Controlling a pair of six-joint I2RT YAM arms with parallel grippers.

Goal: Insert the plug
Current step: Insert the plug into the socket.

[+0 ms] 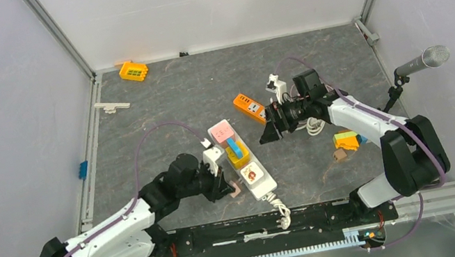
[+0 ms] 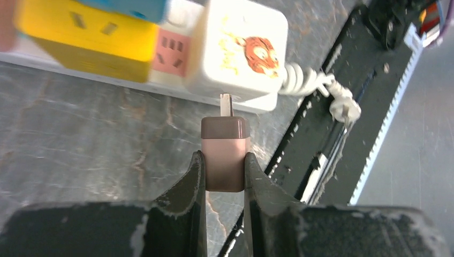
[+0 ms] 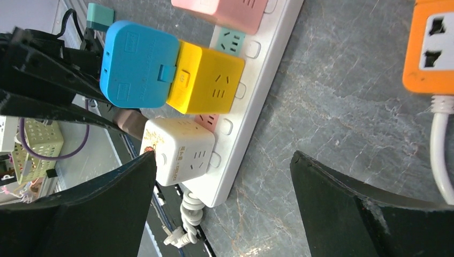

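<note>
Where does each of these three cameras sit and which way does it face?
Top external: above and behind the bases, looking down on the table; both arms, left claw and right claw show.
Left wrist: on the left arm, looking along its fingers at the brown plug they grip, facing the tiger cube.
Right wrist: on the right arm, looking down between its open fingers at the power strip.
Shared: both wrist views show the tiger cube on the power strip.
</note>
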